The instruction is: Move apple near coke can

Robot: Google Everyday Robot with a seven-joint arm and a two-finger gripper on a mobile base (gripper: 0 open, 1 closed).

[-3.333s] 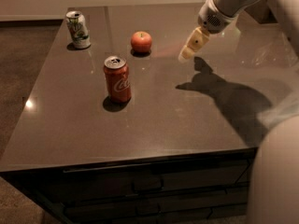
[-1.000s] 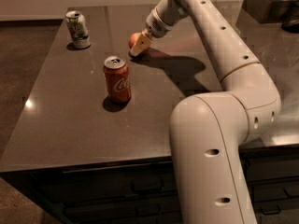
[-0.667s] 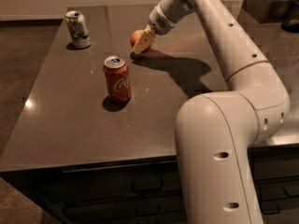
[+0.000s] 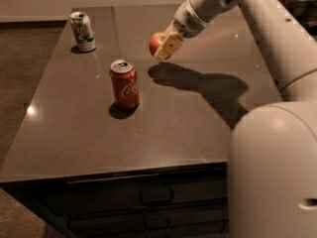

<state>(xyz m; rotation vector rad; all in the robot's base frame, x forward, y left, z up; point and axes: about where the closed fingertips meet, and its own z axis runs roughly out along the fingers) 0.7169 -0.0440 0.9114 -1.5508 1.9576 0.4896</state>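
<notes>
— Where do we find the apple?

— We see the apple point(image 4: 154, 42) lifted off the tabletop point(image 4: 69, 138), with its shadow point(image 4: 166, 73) lying on the surface straight below it at six o'clock.

— And what has hold of it?

— The gripper point(image 4: 160, 48). Its fingers point(image 4: 167, 44) are closed around the apple; we see one pale finger pressed against the apple's three o'clock side, while the other is hidden behind the fruit.

— How does it sit against the coke can?

— The coke can point(image 4: 124, 84) stands upright on the tabletop. From that can we put the apple at about one o'clock, near it but apart, with bare surface between the two.

— Anything else out there?

— A white and green can point(image 4: 82, 31) stands upright at about eleven o'clock from the coke can, well apart from it, close to the far left corner. The arm point(image 4: 233, 4) reaches in from two o'clock and throws a broad dark patch across the right half of the tabletop. Below the near edge we make out dark drawers point(image 4: 148, 197).
</notes>
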